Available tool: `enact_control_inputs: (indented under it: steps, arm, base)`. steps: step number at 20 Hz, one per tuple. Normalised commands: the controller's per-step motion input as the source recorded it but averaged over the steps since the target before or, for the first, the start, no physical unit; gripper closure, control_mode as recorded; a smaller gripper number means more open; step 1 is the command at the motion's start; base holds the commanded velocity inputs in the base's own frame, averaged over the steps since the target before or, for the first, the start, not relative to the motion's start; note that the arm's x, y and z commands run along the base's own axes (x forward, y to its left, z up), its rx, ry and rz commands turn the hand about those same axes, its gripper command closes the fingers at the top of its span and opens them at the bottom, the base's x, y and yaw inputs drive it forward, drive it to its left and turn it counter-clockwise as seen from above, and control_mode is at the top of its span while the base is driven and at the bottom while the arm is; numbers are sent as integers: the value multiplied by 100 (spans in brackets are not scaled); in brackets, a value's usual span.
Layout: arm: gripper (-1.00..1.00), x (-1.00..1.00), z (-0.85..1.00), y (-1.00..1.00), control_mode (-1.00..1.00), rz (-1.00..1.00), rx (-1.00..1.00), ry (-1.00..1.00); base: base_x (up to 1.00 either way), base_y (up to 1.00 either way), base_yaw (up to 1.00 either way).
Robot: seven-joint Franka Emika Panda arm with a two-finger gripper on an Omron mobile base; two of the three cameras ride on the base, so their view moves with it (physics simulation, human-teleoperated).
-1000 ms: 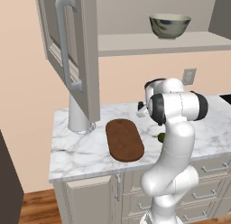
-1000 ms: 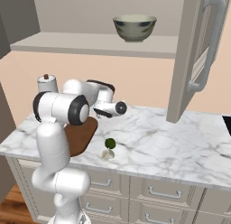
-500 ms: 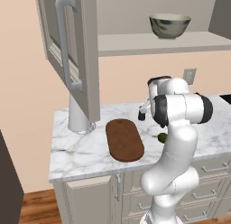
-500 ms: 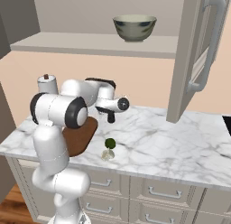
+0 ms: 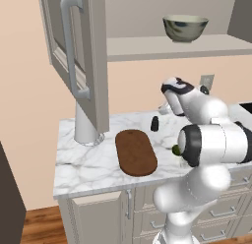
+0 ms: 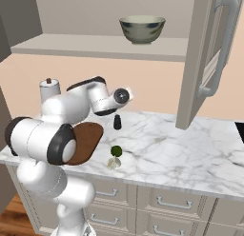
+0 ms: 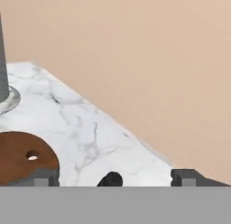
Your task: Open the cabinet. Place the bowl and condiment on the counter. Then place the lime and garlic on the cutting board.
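**Condiment released on the worktop; gripper lifted clear**

Change over the last second: the gripper (image 7: 113,177) has gone from partly closed to fully spread and now holds nothing. In the hand view its two tips stand wide apart, with the top of the condiment (image 7: 111,179) between and below them, untouched. In the earlier base views the hand sat low around the bottle; now it is raised and drawn back from the wall.

Positions now:
- Condiment (image 5: 155,123) stands upright on the worktop (image 5: 88,159), near the back, just beyond the far end of the cutting board (image 5: 135,152).
- Bowl (image 5: 185,28) sits on the shelf of the cabinet (image 5: 78,56), whose door hangs open.
- Lime (image 6: 116,151) and garlic (image 6: 113,162) lie close together on the worktop (image 6: 181,154), near the front edge, just beside the cutting board (image 6: 86,142) but not on it.

Judgement: cabinet step and condiment step look done. Bowl is next, a high reach to the shelf. Lime and garlic both remain to be moved onto the board.
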Motion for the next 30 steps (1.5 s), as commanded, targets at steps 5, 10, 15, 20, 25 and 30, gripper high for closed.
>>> enact_control_inputs:
  steps: [5, 10, 15, 20, 25, 30]
  arm:
    - [-100, -50, 100, -2, -100, -8, -33, -13]
    - [-100, -40, 100, 0, -100, 0, -42, -15]
    - [-100, -40, 100, -1, -100, -2, -36, 1]
    - [-100, -47, 99, 0, -100, -18, -18, 27]
    - [-100, -59, 74, -8, -100, -31, -1, 42]
    - [-100, -32, 67, -7, -100, -15, -1, 15]
  base:
    - [0, 0, 0]
    - [0, 0, 0]
    - [0, 0, 0]
    - [0, 0, 0]
    - [0, 0, 0]
    - [0, 0, 0]
